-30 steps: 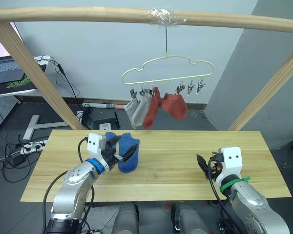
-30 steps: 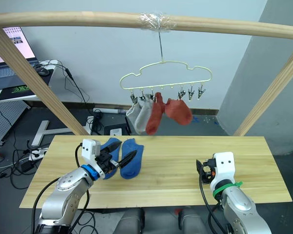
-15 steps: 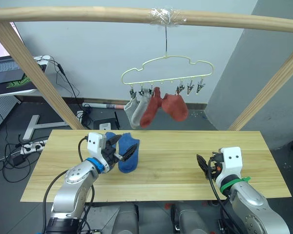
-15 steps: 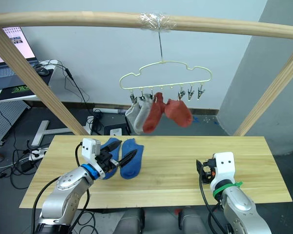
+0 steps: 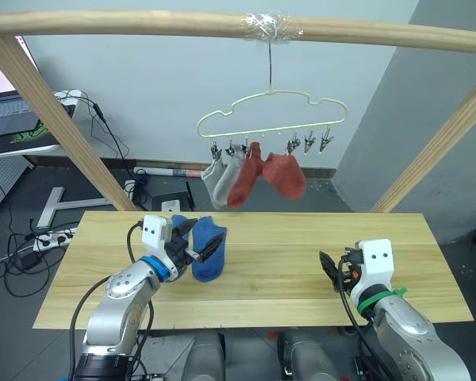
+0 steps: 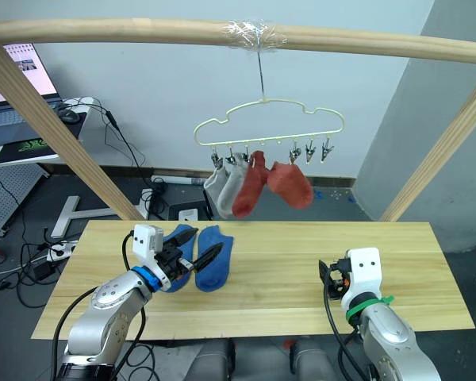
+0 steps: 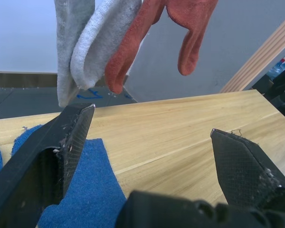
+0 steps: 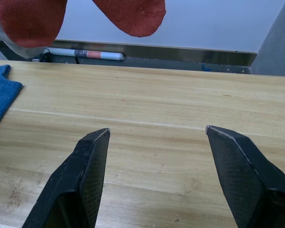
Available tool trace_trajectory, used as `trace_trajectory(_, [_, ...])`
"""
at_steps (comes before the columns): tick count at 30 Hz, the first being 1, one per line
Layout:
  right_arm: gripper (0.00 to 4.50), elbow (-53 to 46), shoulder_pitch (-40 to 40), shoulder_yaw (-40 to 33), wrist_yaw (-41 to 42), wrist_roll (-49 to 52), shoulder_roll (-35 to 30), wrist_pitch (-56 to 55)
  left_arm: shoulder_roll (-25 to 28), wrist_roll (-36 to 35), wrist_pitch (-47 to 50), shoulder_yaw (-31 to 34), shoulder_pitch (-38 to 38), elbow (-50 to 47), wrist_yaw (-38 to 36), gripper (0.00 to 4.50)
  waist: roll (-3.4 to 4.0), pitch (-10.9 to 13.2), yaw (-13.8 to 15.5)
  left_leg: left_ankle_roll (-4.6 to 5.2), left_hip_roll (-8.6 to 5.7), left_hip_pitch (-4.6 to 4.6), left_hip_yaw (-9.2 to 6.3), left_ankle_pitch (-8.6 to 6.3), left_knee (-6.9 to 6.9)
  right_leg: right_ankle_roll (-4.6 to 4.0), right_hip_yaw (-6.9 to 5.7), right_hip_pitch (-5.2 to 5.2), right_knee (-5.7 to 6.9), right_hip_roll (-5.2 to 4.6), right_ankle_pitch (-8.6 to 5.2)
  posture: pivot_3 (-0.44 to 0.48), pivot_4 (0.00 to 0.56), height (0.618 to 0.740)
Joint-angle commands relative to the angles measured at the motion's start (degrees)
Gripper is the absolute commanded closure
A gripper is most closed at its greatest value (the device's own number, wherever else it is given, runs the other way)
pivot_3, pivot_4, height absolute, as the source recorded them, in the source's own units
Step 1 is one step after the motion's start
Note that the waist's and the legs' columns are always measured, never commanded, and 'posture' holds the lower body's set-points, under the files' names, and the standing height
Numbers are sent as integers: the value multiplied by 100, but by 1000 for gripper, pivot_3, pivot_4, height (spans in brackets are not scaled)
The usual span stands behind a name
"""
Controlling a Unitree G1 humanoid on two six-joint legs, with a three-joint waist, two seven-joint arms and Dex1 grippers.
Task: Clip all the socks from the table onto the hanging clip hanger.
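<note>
Left of centre on the table [image 5: 301, 262], my left gripper [image 5: 200, 248] hovers, fingers apart, over two blue socks [image 5: 207, 248]; next I close on one for the clip hanger [image 5: 271, 119]. My right gripper [image 5: 331, 272] waits, spread.

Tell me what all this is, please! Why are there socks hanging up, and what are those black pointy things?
This is a robot with two arms. Two pictures come from cameras in its head, looking down over a wooden table. The other two come from cameras on its wrists, so the black pointy things are the fingers of its own hands. Its job is clipping socks onto the yellow clip hanger that hangs from a wooden pole. Two grey socks and two red socks hang there already. Two blue socks lie on the table. The left hand is open right above them and holds nothing. The right hand is open too, over bare wood.
</note>
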Motion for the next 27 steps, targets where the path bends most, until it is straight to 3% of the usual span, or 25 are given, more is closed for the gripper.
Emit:
trace_trajectory(1, [1133,-142,-19,-64,-4,74,19,-30,24,-39,-84,13,-29,-117,-36,0,0,0,0,0,0,0,0,0,0,0,0,0,0,0,0,95,174,740])
trace_trajectory(18, [1133,-163,-22,-26,-6,74,43,0,39,-41,-76,7,-44,-127,-53,0,0,0,0,0,0,-1,1,0,-5,0,0,0,-7,-1,0,98,174,740])
trace_trajectory(22, [2004,-189,-11,-22,2,82,43,7,40,-39,-82,3,-58,-115,-63,0,0,0,0,0,0,-1,1,0,-6,0,0,-1,-8,-1,0,98,174,740])
trace_trajectory(27, [2004,-176,-33,-46,5,88,34,30,27,-33,-104,-5,-82,-75,-76,0,0,0,0,0,0,-1,2,0,-7,0,0,-1,-9,-1,0,91,168,740])
